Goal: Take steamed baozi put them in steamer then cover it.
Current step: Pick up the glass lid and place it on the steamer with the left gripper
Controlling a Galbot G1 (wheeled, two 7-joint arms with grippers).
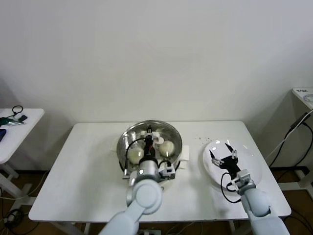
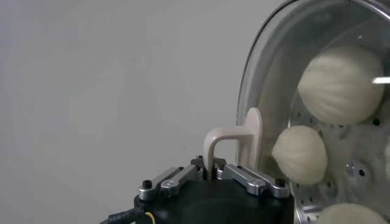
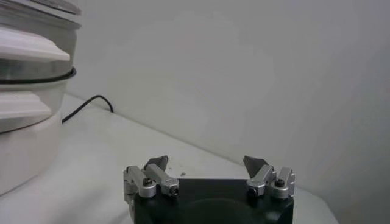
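Note:
The steamer [image 1: 122,159] stands mid-table with the clear glass cover [image 1: 171,132] held just above it. Creamy-white baozi [image 1: 135,154] [image 1: 167,147] show through the glass. My left gripper [image 1: 149,145] is above the cover's centre, shut on its cream-white handle [image 2: 234,137]. In the left wrist view my left gripper [image 2: 210,170] pinches the handle, and three baozi [image 2: 341,76] [image 2: 300,155] [image 2: 347,214] lie on the perforated tray behind the cover [image 2: 268,67]. My right gripper [image 1: 222,155] is open and empty over the flat white plate [image 1: 249,169]; it also shows in the right wrist view [image 3: 207,163].
The steamer's cream base [image 3: 27,103] and a black cable [image 3: 85,106] lie to one side of the right gripper. A side table [image 1: 14,127] with small items stands at the far left, and another table [image 1: 304,95] with cables at the far right.

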